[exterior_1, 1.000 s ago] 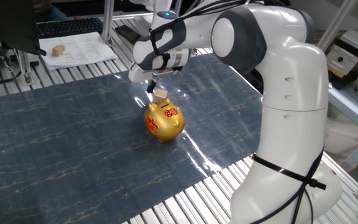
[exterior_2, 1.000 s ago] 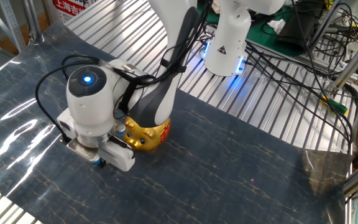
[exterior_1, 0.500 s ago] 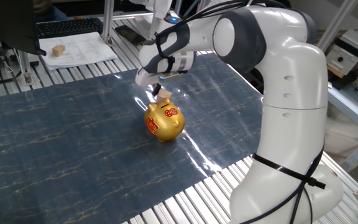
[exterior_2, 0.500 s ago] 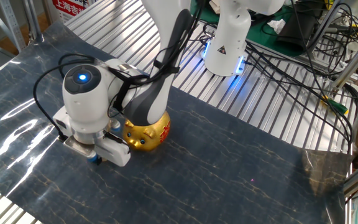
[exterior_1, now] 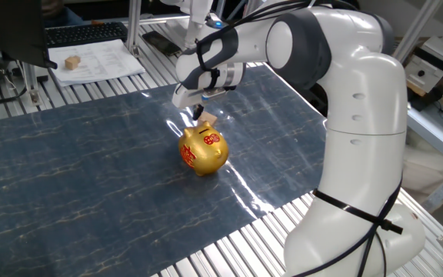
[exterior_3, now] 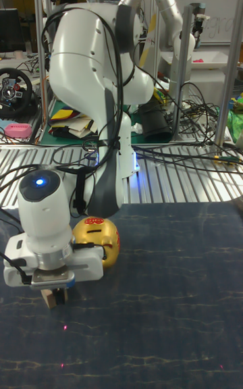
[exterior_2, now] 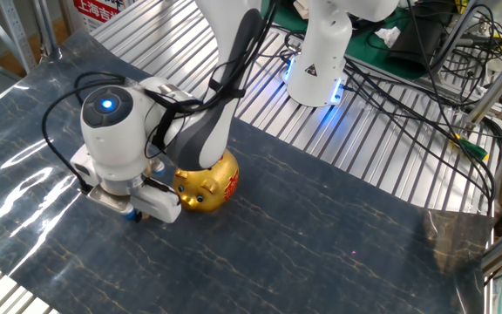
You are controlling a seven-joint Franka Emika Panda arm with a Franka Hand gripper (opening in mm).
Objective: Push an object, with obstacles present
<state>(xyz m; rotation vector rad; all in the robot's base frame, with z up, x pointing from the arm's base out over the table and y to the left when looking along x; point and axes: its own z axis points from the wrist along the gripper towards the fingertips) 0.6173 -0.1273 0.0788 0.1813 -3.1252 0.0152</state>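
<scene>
**Cube at the pig's flank, push under way**

The wooden cube is found on the dark blue mat, tucked right under the gripper — in the tall fixed view it sits at the fingertips, touching or all but touching them. In one fixed view the cube shows as a pale sliver just beside the golden pig, on the pig's far side, so close that contact with the pig cannot be ruled out. The jaws appear drawn shut against the cube; it is not actually clamped, though the wrist hides the fingertips in the other fixed view.

As for progress — contact seems made, and the push is judged to be in its early-to-middle stretch. No goal mark is seen on the mat, so the remaining distance cannot be gauged. What is left: the cube has to be carried clear past the pig without the pig being nudged.
</scene>
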